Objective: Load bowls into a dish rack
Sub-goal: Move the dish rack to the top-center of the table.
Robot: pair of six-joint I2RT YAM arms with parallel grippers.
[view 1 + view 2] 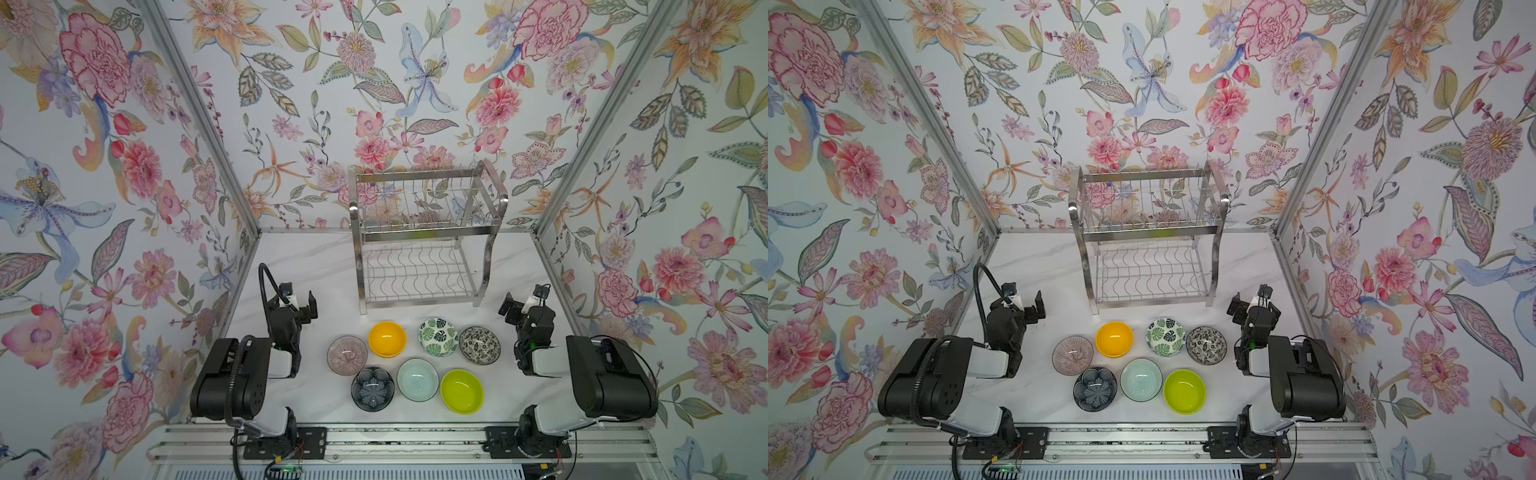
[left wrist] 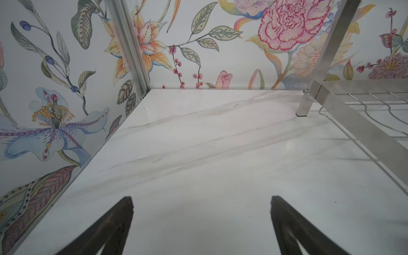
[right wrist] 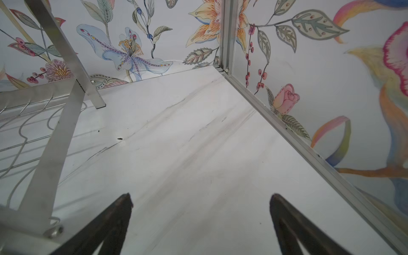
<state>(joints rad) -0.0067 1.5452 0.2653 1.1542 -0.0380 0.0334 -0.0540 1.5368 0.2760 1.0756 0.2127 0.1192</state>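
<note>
left hand (image 2: 201,197), right hand (image 3: 200,194) spread wide | 7 bowls (image 1: 417,379) on table (image 1: 316,266) — near dish rack (image 1: 415,235)

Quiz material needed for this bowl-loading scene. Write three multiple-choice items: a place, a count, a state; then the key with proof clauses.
1. Where does the dish rack stand?
A. Behind the bowls, toward the back wall
B. In front of the bowls
C. Over the bowls

2. How many bowls lie on the table?
A. Five
B. Seven
C. Nine

3. How are the left gripper and right gripper?
A. Both open, empty
B. Both shut, empty
C. Left shut on a bowl

Key: 1 A, the rack stands beyond both rows in both top views; 2 B, four in the far row, three in the near row; 3 A, each wrist view shows jaws spread over bare table.
</note>
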